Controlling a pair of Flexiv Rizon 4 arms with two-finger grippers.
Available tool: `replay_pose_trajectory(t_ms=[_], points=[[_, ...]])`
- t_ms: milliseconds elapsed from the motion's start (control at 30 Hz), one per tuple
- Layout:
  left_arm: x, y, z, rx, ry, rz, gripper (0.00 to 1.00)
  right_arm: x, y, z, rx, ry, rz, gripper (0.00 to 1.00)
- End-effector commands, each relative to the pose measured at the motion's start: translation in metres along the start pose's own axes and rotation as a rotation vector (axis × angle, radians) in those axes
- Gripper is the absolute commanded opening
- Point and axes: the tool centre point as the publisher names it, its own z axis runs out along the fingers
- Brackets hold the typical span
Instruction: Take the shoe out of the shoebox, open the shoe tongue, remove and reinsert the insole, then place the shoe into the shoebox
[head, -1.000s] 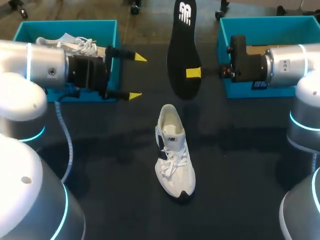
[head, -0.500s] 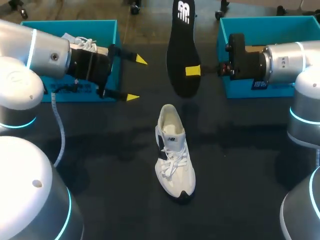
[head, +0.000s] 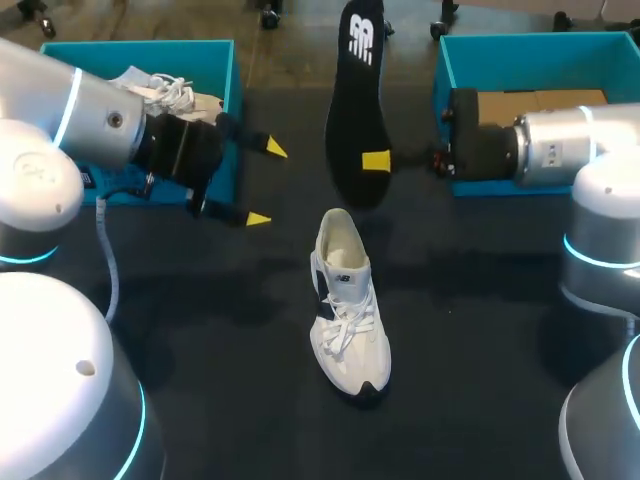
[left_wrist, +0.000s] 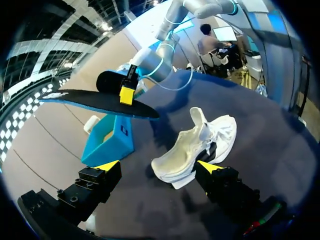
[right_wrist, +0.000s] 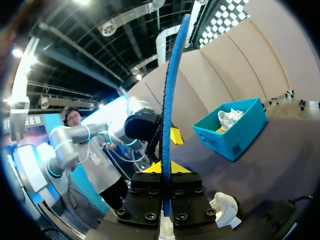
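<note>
A white shoe (head: 345, 300) lies on the dark table with its toe toward the front edge and its opening empty. Above and behind it hangs the black insole (head: 355, 100), with my right gripper (head: 376, 160) shut on its toe end. The right wrist view shows the insole (right_wrist: 170, 100) edge-on between the shut fingers of that gripper (right_wrist: 165, 167). My left gripper (head: 266, 183) stands open to the left of the shoe's heel, holding nothing. In the left wrist view the shoe (left_wrist: 200, 145) lies just ahead of the open left gripper (left_wrist: 159, 166), and the insole (left_wrist: 95, 100) floats beyond.
A teal shoebox (head: 222, 60) at the back left holds another white shoe (head: 160, 90). A second teal shoebox (head: 445, 60) stands at the back right behind my right arm. A grey cable (head: 105, 250) hangs by my left arm.
My left gripper has swung down and toward the shoe, tilting as it went. The right gripper has shifted the insole slightly left and lower. The shoe has stayed put.
</note>
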Motion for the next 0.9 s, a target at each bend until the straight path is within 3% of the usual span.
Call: replay_pose_trajectory(t_ms=[33,267,433,900], points=[[0.017,0.006,0.007,-0.021,-0.003,-0.032,1.00,-0.008,-0.004,0.009,-0.001,0.018,-0.016,0.00],[0.032,0.021,0.019,-0.054,0.018,-0.102,1.00,-0.015,-0.023,0.021,0.036,0.077,-0.030,0.00],[0.041,0.029,0.026,-0.073,0.010,-0.173,1.00,-0.020,-0.037,0.029,0.019,0.128,-0.018,0.00],[0.046,0.030,0.028,-0.078,0.006,-0.197,1.00,-0.020,-0.037,0.029,0.019,0.128,-0.018,0.00]])
